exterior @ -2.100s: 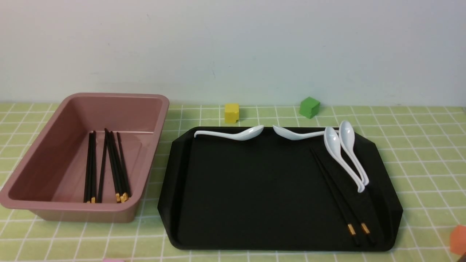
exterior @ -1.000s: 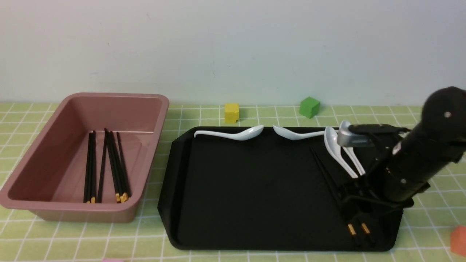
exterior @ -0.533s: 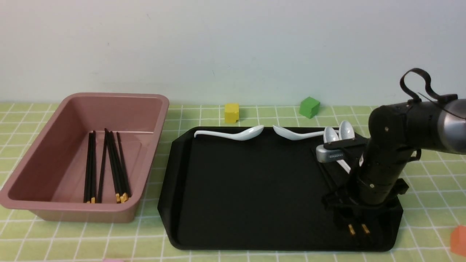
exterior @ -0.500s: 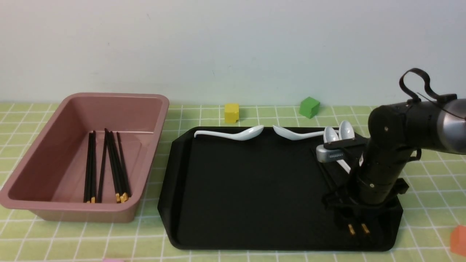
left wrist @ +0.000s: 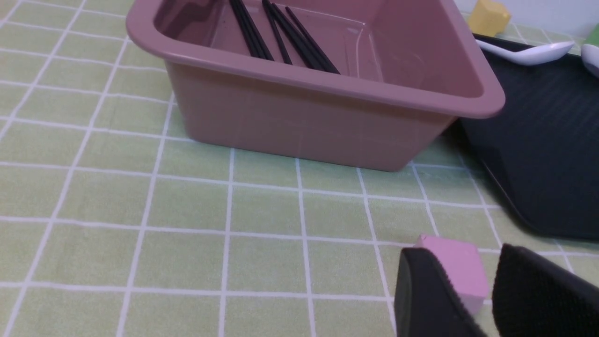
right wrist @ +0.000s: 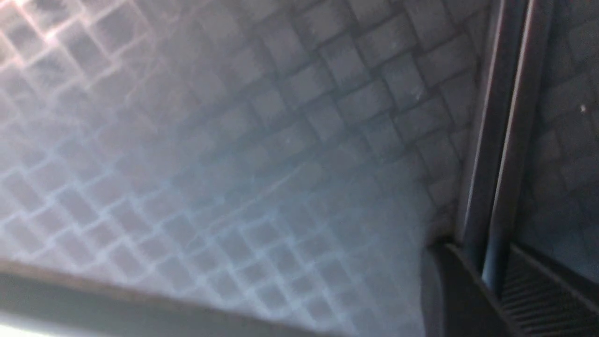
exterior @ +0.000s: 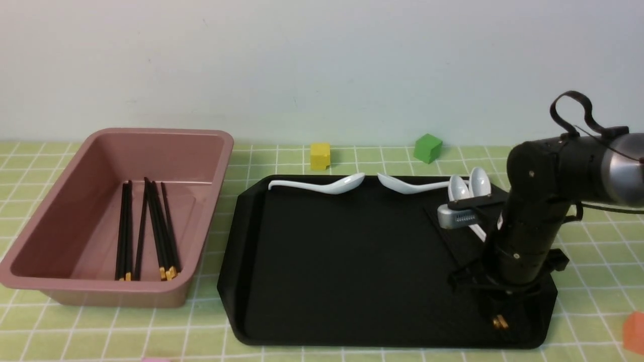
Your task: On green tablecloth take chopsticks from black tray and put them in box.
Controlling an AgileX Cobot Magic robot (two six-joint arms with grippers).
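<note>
Right wrist view: the right gripper has two chopsticks between its fingers, over the tray.

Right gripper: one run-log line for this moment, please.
right gripper | closed on two black chopsticks | over black tray | not yet in pink box

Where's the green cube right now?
In the front view, the green cube sits on the tablecloth just beyond the black tray's far edge, right of the yellow cube.
</note>
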